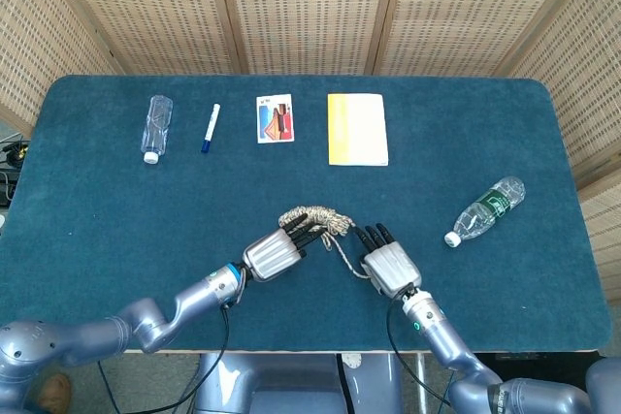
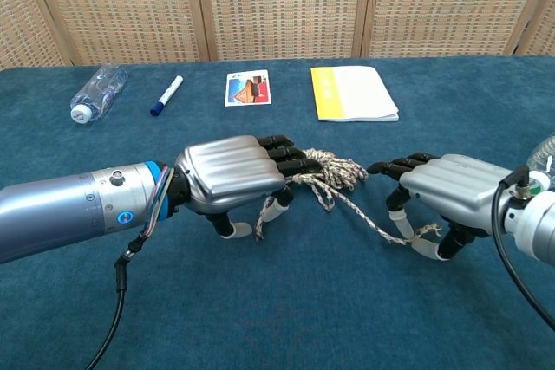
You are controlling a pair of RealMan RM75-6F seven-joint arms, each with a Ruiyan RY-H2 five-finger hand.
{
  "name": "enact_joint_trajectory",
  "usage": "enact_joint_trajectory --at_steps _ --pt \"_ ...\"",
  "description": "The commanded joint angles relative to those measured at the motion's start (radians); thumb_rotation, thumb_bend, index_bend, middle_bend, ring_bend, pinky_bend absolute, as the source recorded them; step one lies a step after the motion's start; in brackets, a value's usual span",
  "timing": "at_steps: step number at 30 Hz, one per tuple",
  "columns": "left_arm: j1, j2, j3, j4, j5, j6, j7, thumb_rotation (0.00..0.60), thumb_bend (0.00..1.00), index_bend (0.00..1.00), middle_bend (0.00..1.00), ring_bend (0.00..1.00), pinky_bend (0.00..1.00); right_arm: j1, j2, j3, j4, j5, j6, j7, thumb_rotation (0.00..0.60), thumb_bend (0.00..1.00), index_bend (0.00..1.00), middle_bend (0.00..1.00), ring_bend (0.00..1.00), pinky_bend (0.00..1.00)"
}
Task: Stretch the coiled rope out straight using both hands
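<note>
Coiled rope (image 2: 334,169) mid-table (image 1: 97,210), left hand (image 2: 230,173) over its near side, fingers (image 2: 286,155) on the coil, grasp unclear, right hand (image 2: 447,192) pinching a loose rope end

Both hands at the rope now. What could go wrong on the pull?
1. The left hand covers the coil of the rope, and no firm hold on its free end shows; pulling may drag the bundle whole.
2. The right hand holds only the frayed tip; it could slip out.
</note>
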Motion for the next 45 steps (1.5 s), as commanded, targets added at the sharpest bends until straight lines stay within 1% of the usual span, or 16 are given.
enact_joint_trajectory --at_steps 1,17,22,30,45 --pt "-0.008 -0.007 0.002 0.000 -0.013 -0.009 0.015 0.600 0.32 0.53 0.00 0.00 0.00 0.001 0.000 -0.001 0.002 -0.002 0.000 0.007 0.600 0.39 0.61 0.00 0.00 0.00" --pt "-0.028 -0.017 0.009 -0.017 -0.073 -0.033 0.083 0.600 0.32 0.53 0.00 0.00 0.00 0.005 0.005 -0.001 -0.002 0.001 0.006 0.008 0.600 0.39 0.61 0.00 0.00 0.00" --pt "-0.033 -0.027 0.013 -0.015 -0.089 -0.039 0.093 0.600 0.36 0.53 0.00 0.00 0.00 0.006 0.003 -0.004 0.001 0.002 0.005 0.008 0.600 0.39 0.61 0.00 0.00 0.00" --pt "-0.037 -0.030 0.021 -0.010 -0.101 -0.031 0.097 0.600 0.37 0.53 0.00 0.00 0.00 0.008 -0.001 -0.008 0.006 0.000 0.004 0.010 0.600 0.39 0.61 0.00 0.00 0.00" --pt "-0.040 -0.036 0.034 -0.001 -0.108 -0.016 0.089 0.600 0.41 0.61 0.00 0.00 0.00 0.010 -0.005 -0.009 0.007 0.002 0.006 0.009 0.600 0.39 0.61 0.00 0.00 0.00"
